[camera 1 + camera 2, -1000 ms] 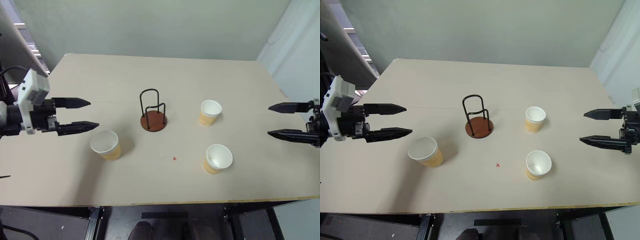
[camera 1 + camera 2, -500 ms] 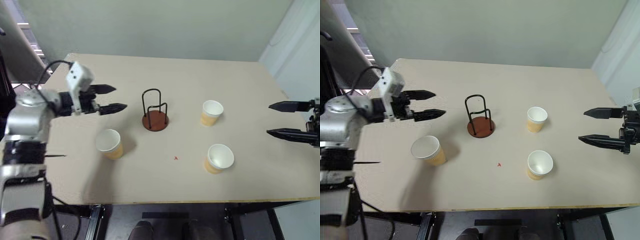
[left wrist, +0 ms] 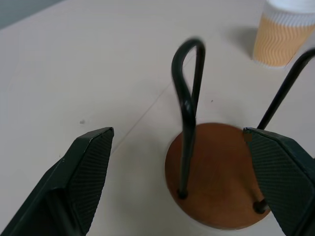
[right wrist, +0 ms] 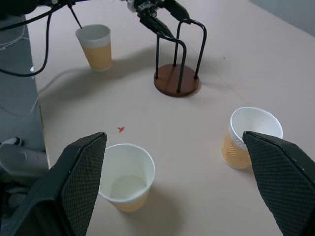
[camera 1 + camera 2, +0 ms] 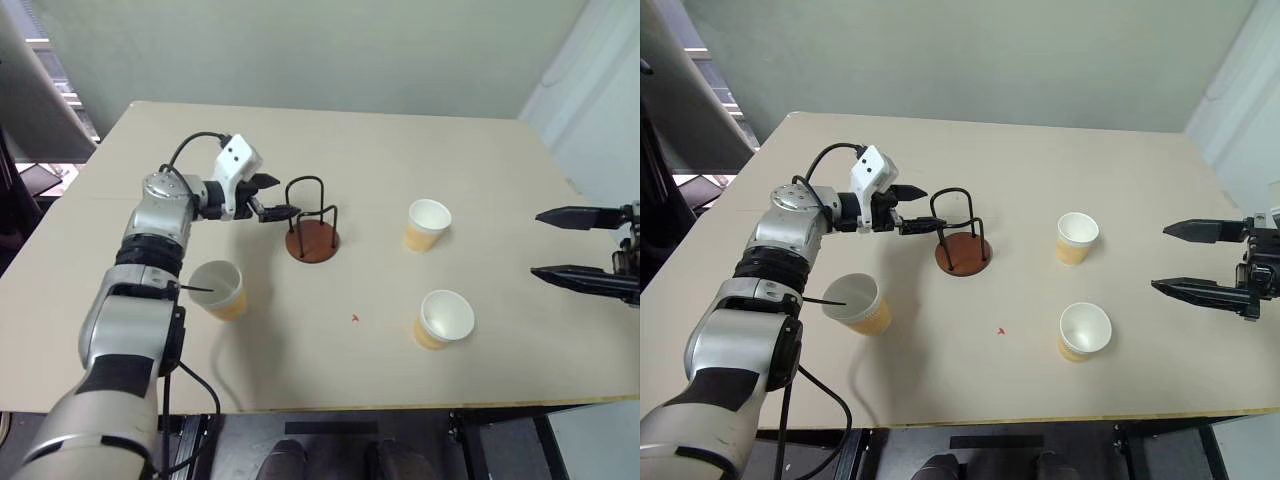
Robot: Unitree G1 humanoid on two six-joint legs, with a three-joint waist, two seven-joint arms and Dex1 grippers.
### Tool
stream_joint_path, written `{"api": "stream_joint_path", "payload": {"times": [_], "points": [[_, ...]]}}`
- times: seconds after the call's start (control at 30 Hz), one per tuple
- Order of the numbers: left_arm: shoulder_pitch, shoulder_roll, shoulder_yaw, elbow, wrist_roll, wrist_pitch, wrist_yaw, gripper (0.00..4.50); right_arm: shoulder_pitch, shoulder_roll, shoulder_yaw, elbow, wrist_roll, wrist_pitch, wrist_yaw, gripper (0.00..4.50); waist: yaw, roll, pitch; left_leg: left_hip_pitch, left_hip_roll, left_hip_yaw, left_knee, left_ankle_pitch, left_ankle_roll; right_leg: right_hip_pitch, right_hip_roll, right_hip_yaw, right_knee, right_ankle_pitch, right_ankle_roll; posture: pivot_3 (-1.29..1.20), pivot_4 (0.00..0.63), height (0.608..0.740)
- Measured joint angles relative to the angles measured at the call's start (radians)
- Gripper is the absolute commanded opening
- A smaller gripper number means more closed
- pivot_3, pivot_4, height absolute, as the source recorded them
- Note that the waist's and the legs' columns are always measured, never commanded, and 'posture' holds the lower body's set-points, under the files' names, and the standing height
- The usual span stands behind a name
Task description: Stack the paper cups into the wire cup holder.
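- The table (image 5: 400, 160) carries everything. The wire cup holder (image 5: 311, 220) stands right at the tips of your left gripper (image 5: 276, 197), while all three paper cups sit apart from both grippers.
- Your left arm reaches out across the table, with the gripper pointing slightly downward at the holder. Its fingers are spread wide with nothing between them, and in the left wrist view one wire loop and the round brown base lie in the gap ahead of them. I can't tell whether a fingertip touches the wire.
- Your right arm hangs over the table's right edge. The right gripper (image 5: 1200, 262) is also spread wide and empty, aimed inward toward the two nearer cups.
- The holder looks stiff but light, so I'd judge a nudge on a loop could slide or tip it. If you steady it, do so low, near the disc base.
- The near-left cup (image 5: 218, 289) sits behind and below your left gripper, beside the forearm. The far-right cup (image 5: 426, 224) and the near-right cup (image 5: 444, 318) lie ahead of your right gripper.
- Treat each cup as very light, thin-walled and easily crushed. The ribbed outer wall should offer some grip. Take hold across the upper body just under the rim, squeezing gently, and keep it upright.
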Motion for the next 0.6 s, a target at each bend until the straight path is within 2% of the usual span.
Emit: {"api": "stream_joint_path", "payload": {"times": [0.13, 0.23, 0.53, 0.6], "points": [[-0.016, -0.028, 0.004, 0.062, 0.028, -0.046, 0.035, 4.49, 0.017, 0.001, -0.029, -0.038, 0.017, 0.017, -0.021, 4.50, 0.007, 0.000, 0.000, -0.001, -0.001, 0.000, 0.005, -0.002, 0.004, 0.001, -0.001, 0.001, -0.002, 0.000, 0.003, 0.00, 0.150, 0.740], [-0.034, -0.051, 0.011, 0.087, 0.039, -0.068, 0.056, 3.92, 0.033, 0.004, -0.049, -0.049, 0.026, 0.024, -0.037, 4.50, 0.017, 0.000, 0.000, -0.001, -0.002, 0.000, 0.007, -0.002, 0.005, 0.001, -0.002, 0.001, -0.002, 0.000, 0.004, 0.00, 0.150, 0.740], [-0.062, -0.093, 0.029, 0.121, 0.045, -0.085, 0.069, 0.55, 0.072, 0.010, -0.062, -0.075, 0.027, 0.037, -0.070, 4.50, 0.021, 0.000, 0.000, 0.000, -0.002, 0.004, 0.007, -0.002, 0.005, 0.001, -0.001, 0.001, -0.002, 0.000, 0.005, 0.00, 0.150, 0.740], [-0.064, -0.096, 0.037, 0.127, 0.043, -0.088, 0.069, 0.02, 0.072, 0.010, -0.063, -0.075, 0.027, 0.037, -0.076, 4.50, 0.021, 0.000, 0.000, 0.000, -0.002, 0.004, 0.007, -0.002, 0.005, 0.001, -0.001, 0.001, -0.002, 0.000, 0.005, 0.00, 0.150, 0.740]]}}
